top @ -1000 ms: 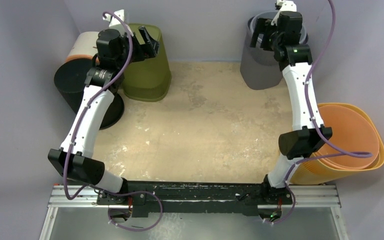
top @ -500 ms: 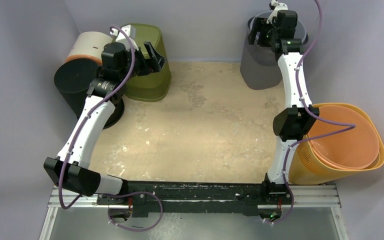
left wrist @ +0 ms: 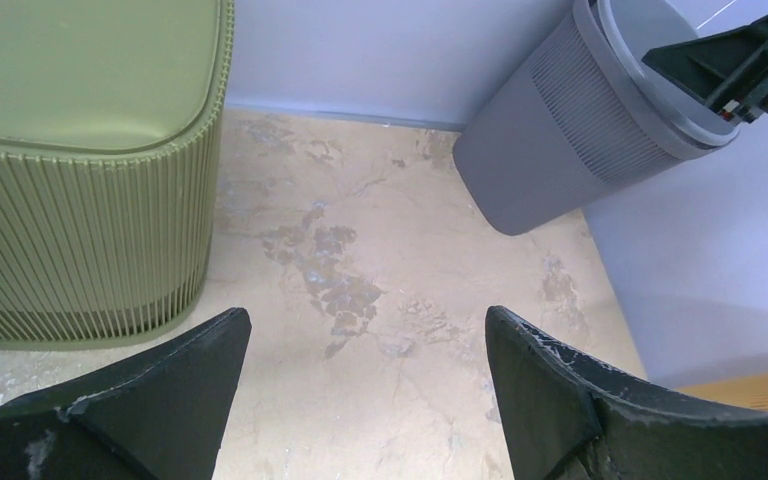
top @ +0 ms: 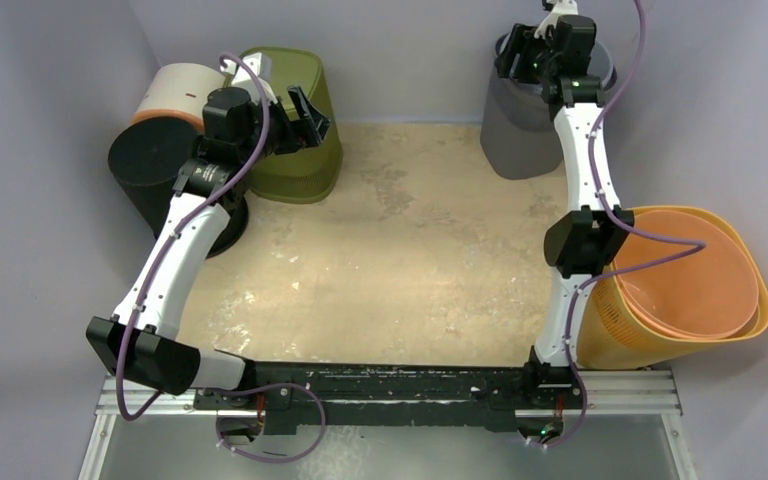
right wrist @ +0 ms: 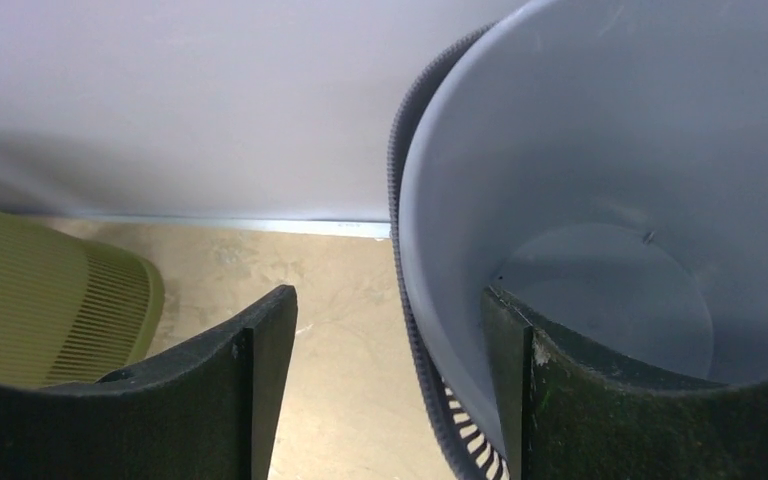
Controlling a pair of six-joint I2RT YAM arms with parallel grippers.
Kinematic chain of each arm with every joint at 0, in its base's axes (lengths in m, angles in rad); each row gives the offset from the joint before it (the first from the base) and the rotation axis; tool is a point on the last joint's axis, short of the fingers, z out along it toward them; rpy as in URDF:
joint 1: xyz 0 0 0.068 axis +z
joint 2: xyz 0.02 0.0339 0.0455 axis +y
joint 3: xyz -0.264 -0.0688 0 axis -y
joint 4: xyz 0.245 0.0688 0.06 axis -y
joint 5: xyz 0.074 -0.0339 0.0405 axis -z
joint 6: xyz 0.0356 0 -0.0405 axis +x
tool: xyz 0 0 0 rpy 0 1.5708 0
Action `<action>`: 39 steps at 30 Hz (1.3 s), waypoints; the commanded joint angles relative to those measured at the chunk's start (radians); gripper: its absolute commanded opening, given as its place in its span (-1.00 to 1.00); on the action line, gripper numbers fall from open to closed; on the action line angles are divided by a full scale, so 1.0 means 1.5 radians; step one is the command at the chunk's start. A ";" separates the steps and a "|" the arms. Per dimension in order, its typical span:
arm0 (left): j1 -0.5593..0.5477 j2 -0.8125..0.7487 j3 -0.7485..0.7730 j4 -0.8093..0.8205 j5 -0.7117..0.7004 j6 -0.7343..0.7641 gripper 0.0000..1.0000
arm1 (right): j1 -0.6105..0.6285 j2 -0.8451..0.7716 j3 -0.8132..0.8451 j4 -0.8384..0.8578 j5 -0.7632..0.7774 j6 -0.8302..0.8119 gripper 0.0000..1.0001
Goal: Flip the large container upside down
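At wrist only: right hand (right wrist: 385, 300) spread astride grey bin (right wrist: 560, 150) rim; left hand (left wrist: 365, 315) wide

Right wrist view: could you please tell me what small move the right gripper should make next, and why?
Probably close the right gripper on the rim of the grey bin: its fingers straddle the wall, one inside, one outside, not yet clamped.

Reaches further back with right gripper (right wrist: 388, 300), now straddles grey container (top: 516, 135) rim, narrows jaws some. Swings left gripper (top: 308, 108) lower over green basket (top: 290, 165).
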 commanded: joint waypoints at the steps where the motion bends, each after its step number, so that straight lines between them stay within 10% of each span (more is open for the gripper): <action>1: -0.003 -0.016 -0.002 0.009 0.007 0.000 0.68 | -0.008 0.024 0.036 0.026 -0.017 0.010 0.38; 24: -0.003 -0.009 -0.004 -0.014 -0.008 0.003 0.68 | -0.033 -0.015 0.025 -0.034 -0.044 -0.010 -1.00; 39: -0.003 -0.010 -0.021 -0.009 0.000 -0.002 0.68 | -0.033 -0.178 -0.171 -0.038 -0.028 -0.023 -0.93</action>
